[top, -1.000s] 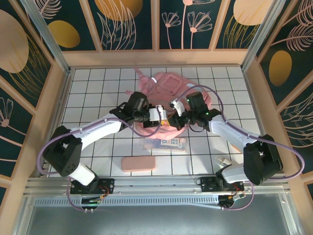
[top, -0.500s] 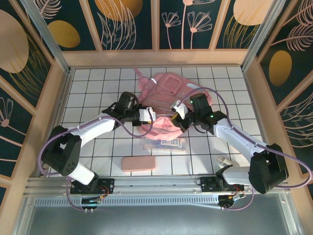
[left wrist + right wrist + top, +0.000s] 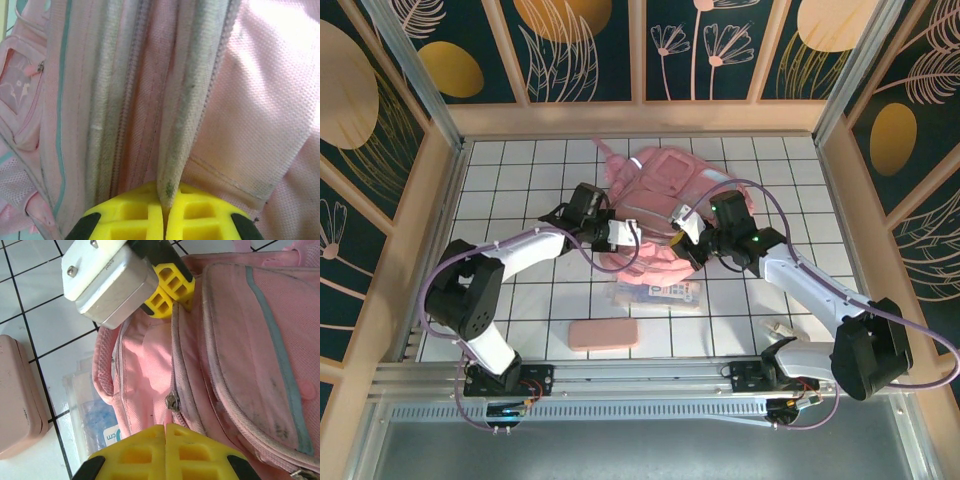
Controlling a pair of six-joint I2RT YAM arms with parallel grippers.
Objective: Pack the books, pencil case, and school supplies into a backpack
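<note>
**Left gripper** (image 3: pixel 164 220): jaws fully closed. The yellow fingertips (image 3: pixel 130 222) pinch a grey-soiled fold of zip edging on the backpack (image 3: pixel 260 100). From above, the left gripper (image 3: pixel 636 243) sits at the backpack's left flank, near its open end.

**Right gripper** (image 3: pixel 165 440): jaws pressed together with no gap. The backpack's zip edging runs down behind them, and a metal zip pull (image 3: pixel 172 402) lies just above the tips. From above, the right gripper (image 3: pixel 676 250) sits over the opposite, right-hand lip of the same opening.

**Backpack** (image 3: pixel 670 185):
- It lies flat on the white tiled table (image 3: pixel 520 170).
- Its long axis runs from the far side towards the arms, skewed slightly leftwards at the far end, where a strap loop trails out.
- The mouth points towards the arms and is open between the two grippers, with pale pink lining visible inside.
- The fabric is soft pink mesh with a blue-green piping line, and the pale edging strips are visibly grubby.

**Packet** (image 3: pixel 658 294): clear with blue-green print. It lies just beside the backpack's mouth on the near side, with its long axis crosswise to the backpack's. Whether its edge is tucked under the lip cannot be told.

**Pencil case** (image 3: pixel 603 334): plain salmon pink with rounded corners. It lies beyond the packet from the backpack, apart from both and offset left, with its long axis also crosswise
</note>
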